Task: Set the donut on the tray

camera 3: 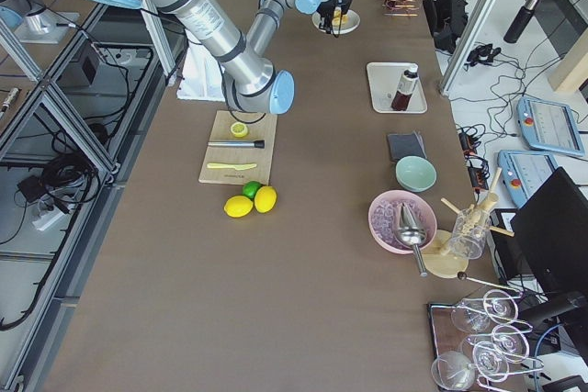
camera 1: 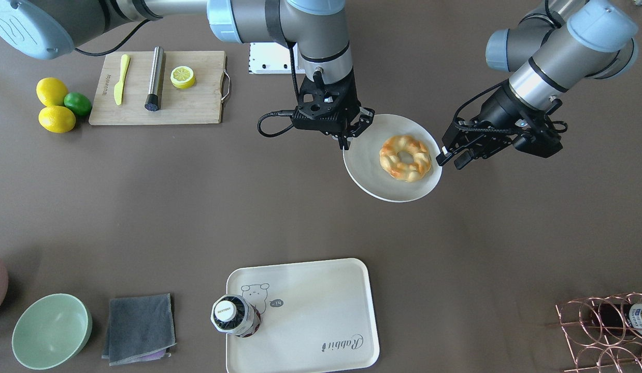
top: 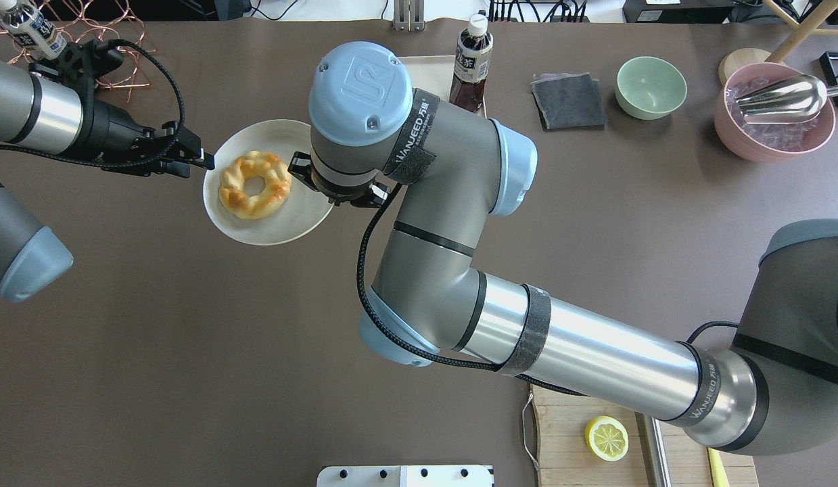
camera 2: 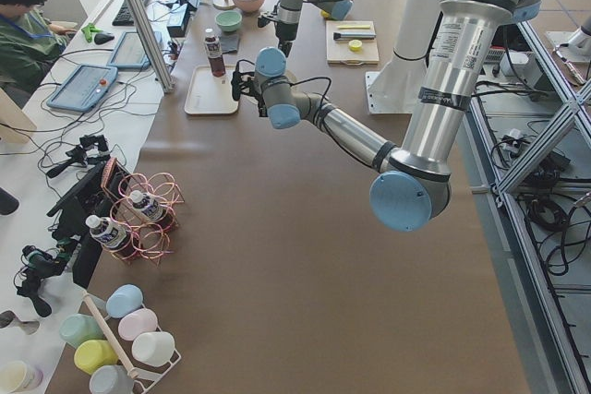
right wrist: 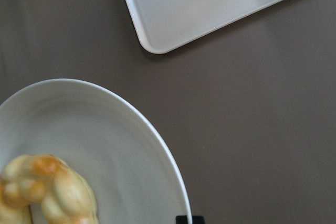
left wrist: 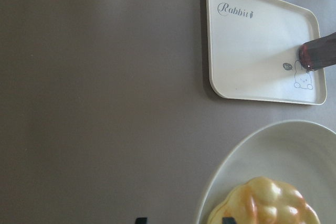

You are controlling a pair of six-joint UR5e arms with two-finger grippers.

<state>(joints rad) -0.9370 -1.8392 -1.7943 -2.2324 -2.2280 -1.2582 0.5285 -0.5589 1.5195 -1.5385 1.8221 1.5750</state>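
- Your left gripper [top: 199,157], fingers parted and holding nothing, sits at the plate [top: 276,233] rim, just left of the donut [top: 255,184], which lies mid-table on it.
- Your right gripper [camera 1: 349,141], mostly hidden under its wrist overhead, pinches the opposite rim.
- The tray [camera 1: 310,290] lies at the operators' edge, well apart.

The donut [camera 1: 405,157] is golden-yellow with orange-brown patches and a braided pattern. The plate [camera 1: 367,177] is off-white. The tray [camera 1: 321,305] is cream-white, with a grey bear drawing and grey "Rabbit" script. The table [camera 1: 144,197] is dull brown. The bowl [camera 1: 51,331] is pale green, the cloth [camera 1: 139,326] dark grey, the lemons [camera 1: 51,91] yellow, the lime [camera 1: 77,103] green.
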